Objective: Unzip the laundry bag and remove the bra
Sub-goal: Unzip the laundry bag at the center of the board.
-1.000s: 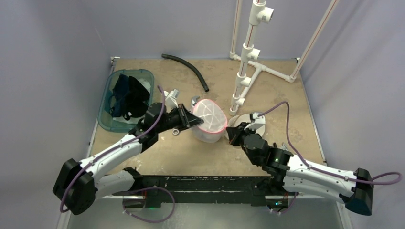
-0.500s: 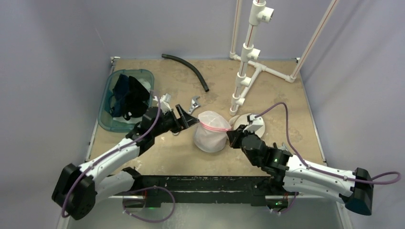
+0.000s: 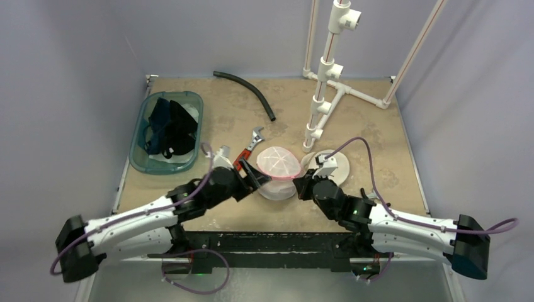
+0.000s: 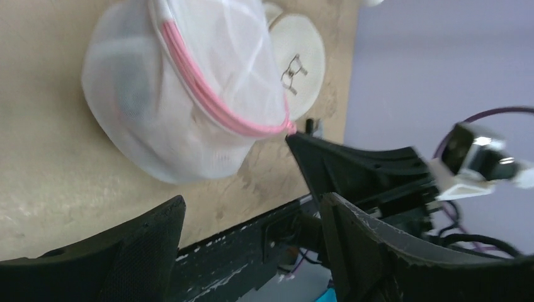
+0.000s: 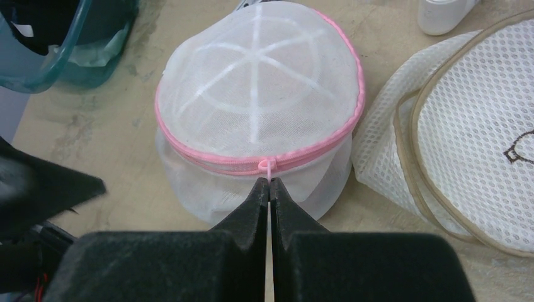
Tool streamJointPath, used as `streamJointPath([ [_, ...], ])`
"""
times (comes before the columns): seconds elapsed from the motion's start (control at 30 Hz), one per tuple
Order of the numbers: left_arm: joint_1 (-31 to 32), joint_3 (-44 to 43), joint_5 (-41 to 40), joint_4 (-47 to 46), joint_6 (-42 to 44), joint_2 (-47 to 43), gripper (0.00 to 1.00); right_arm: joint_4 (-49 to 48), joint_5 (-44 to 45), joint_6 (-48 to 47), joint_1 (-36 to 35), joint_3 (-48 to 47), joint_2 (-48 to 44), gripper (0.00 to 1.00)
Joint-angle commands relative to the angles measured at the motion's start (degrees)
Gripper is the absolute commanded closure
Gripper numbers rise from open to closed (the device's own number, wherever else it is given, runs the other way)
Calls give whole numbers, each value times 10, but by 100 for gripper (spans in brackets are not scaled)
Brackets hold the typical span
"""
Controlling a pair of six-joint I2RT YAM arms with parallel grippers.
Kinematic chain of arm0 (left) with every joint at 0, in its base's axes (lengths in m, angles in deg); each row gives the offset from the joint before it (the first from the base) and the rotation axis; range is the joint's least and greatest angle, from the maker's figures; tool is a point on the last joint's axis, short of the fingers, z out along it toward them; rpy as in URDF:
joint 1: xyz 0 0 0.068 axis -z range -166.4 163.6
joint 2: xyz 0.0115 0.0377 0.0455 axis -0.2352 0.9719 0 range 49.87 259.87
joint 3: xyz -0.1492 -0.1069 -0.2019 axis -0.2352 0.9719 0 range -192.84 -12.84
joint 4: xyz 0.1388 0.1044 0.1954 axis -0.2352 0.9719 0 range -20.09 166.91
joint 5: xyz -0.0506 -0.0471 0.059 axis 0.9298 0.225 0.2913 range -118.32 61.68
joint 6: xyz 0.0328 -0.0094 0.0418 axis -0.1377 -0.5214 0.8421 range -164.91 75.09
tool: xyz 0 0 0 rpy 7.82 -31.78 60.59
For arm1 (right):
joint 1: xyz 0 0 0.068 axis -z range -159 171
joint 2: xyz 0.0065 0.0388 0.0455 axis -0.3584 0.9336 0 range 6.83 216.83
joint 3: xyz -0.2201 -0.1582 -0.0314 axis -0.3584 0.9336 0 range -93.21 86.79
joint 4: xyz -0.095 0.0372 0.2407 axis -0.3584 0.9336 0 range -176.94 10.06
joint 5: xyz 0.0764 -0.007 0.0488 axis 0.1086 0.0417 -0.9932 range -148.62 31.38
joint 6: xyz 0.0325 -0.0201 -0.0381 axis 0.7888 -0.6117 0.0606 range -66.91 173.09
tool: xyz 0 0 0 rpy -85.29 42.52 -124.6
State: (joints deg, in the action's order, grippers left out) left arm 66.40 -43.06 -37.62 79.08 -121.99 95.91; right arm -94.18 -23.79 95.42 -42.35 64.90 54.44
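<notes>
The laundry bag [image 3: 277, 171] is a round white mesh pouch with a pink zipper, and it rests on the table between my two arms. My right gripper [image 5: 269, 185] is shut on the pink zipper pull [image 5: 269, 170] at the bag's right side [image 5: 258, 107]. My left gripper [image 3: 255, 179] stands open just left of the bag, touching nothing. In the left wrist view its gap [image 4: 252, 201] holds nothing, and the bag [image 4: 182, 94] lies beyond it. The zipper runs closed around the rim. The bra is hidden inside the bag.
A flat, beige-trimmed mesh pouch [image 3: 330, 165] lies right of the bag. A red-handled wrench [image 3: 249, 146] lies just behind the left gripper. A teal bin [image 3: 142, 160] of dark clothes sits at the left. A black hose [image 3: 249, 91] and a white pipe stand [image 3: 324, 82] are at the back.
My left gripper let go of the bag, opened, drew back and then came in low beside it. The bag settled flat onto the table. My right gripper stayed shut on the pull.
</notes>
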Motion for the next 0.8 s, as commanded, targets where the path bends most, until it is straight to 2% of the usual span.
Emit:
streamJointPath([
  [0.0,113,-55,-158,-27,-94,109,24,-43,-14,-26,-2,1,2,100],
  [0.17,119,-59,-193,-108,-120,174,30,-40,-21,-30,-2,0,-4,100],
  [0.3,119,-84,-218,-112,-119,202,36,-37,-24,-30,-3,4,-11,100],
  [0.57,118,-98,-211,-144,-129,267,46,-36,-29,-34,-4,9,-25,100],
  [0.67,118,-104,-194,-154,-130,288,47,-35,-30,-36,-4,9,-28,100],
  [0.77,119,-111,-182,-152,-131,295,42,-35,-30,-39,-4,9,-30,100],
])
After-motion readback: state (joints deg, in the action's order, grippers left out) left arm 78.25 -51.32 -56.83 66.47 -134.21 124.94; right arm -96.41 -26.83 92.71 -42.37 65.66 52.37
